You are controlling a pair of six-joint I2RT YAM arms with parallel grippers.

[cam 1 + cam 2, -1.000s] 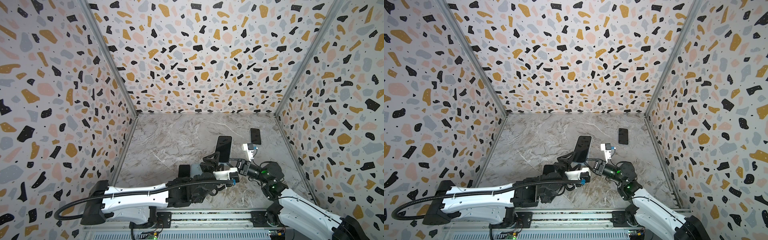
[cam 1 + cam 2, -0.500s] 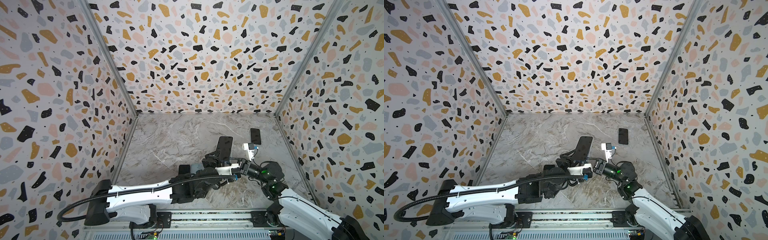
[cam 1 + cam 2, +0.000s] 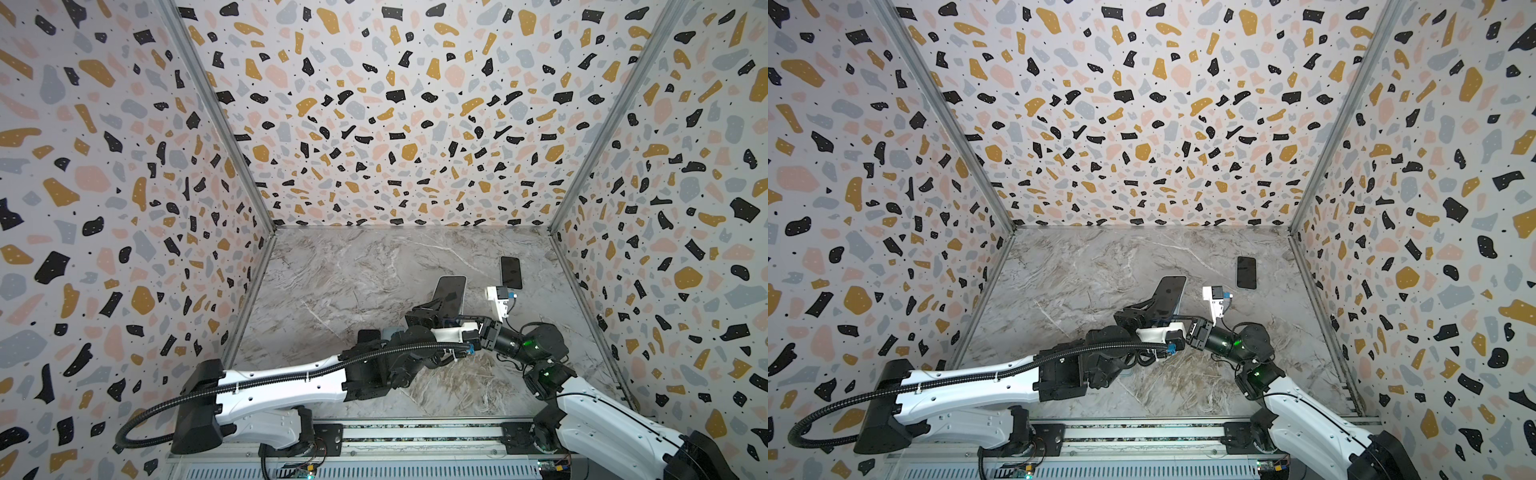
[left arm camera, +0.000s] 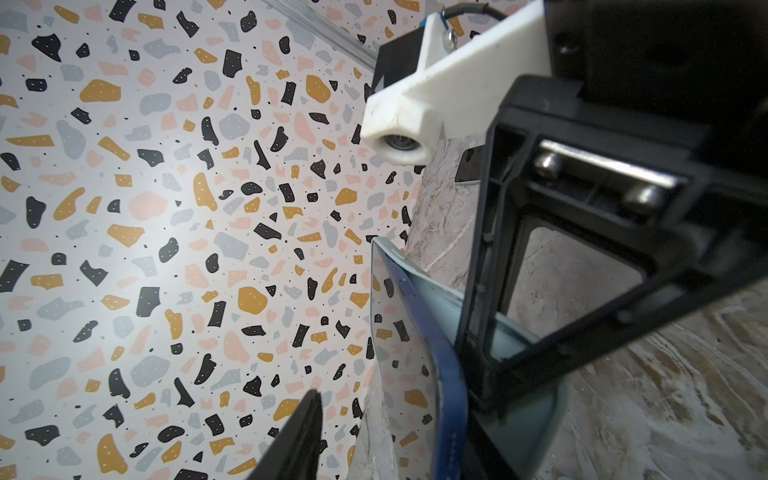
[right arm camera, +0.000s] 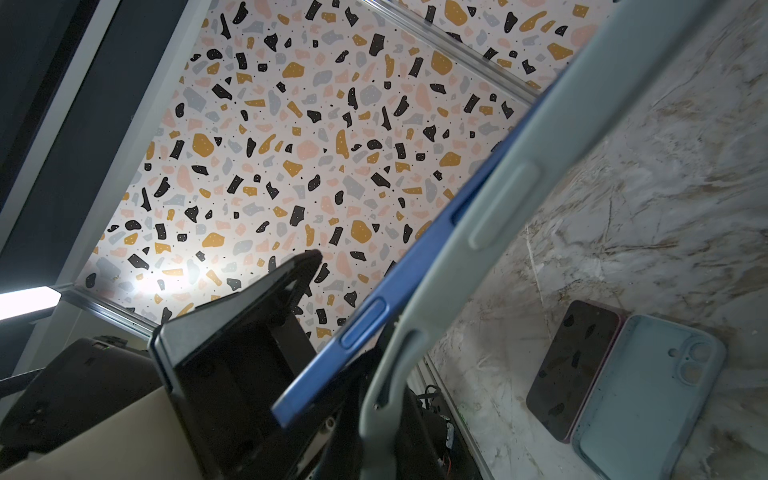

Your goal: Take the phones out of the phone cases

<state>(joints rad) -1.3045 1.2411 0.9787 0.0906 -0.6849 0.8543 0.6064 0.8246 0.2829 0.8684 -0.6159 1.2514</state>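
The blue-edged phone [image 3: 449, 293] is tilted up off the marble surface [image 3: 353, 270] near the middle, its lower end already peeled out of the pale phone case [image 5: 519, 166] and its upper end seated in it! The right pincer [image 4: 478, 345] is clamped tight on the phone case. The left pincer [image 3: 432, 311] sits part-open astride the phone, its visible finger [image 4: 305, 436] clear of the glass.

Both arms stretched forward and low, wrists converging at centre. Left end effector [image 3: 441, 304] jaws apart; right end effector [image 3: 473, 326] clamped shut.
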